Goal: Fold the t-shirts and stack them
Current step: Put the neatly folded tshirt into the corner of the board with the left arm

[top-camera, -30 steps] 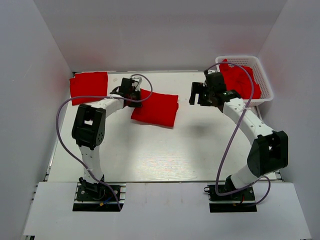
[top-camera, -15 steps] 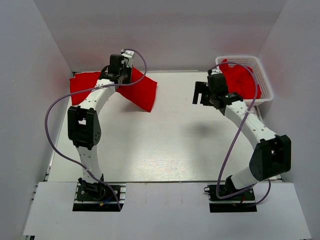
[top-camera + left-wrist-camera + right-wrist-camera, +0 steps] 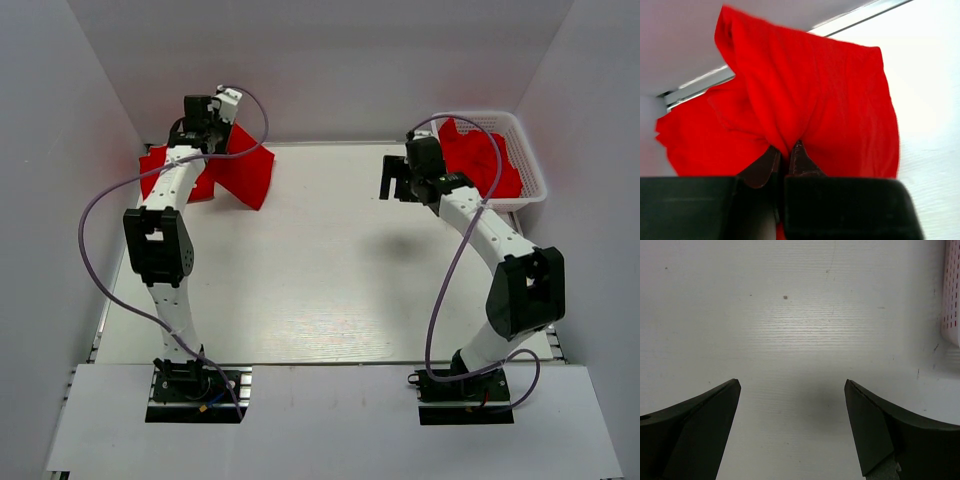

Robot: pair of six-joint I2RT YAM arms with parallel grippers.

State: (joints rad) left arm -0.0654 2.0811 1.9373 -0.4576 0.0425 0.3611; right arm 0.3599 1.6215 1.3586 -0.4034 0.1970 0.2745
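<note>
Now, left gripper (image 3: 787, 154): clenched tight on a pinch of red cloth, the two dark fingertips nearly together with a fold of fabric between them, up at the far left corner of the table (image 3: 320, 270).
Hanging t-shirt (image 3: 246, 172): bright red, plain, draping loose from that grip and spreading toward the table; whether its lower corner touches the surface, I can't tell.
Folded t-shirt (image 3: 158, 172): lying flat at the far left, right beside the hanging one and partly behind it; the wrist view shows red cloth low on the left (image 3: 690, 140) under the gripped fold.
In the way: the left arm (image 3: 178, 185) itself crosses over the folded t-shirt and hides its middle from above.
Right gripper (image 3: 395, 180): fingers spread wide, grasping nothing, only bare white tabletop between them in its own camera (image 3: 792, 390).
Basket (image 3: 533, 180): white lattice, far right corner, just beside the right gripper; its wall edges into the right wrist view (image 3: 952, 290).
Basket t-shirts (image 3: 480, 155): a crumpled red heap inside, bulging over the near-left rim.
Cables: a purple loop (image 3: 95, 260) arcs out from the left arm; another trails along the right one.
Back wall (image 3: 320, 70): close behind the left gripper.
</note>
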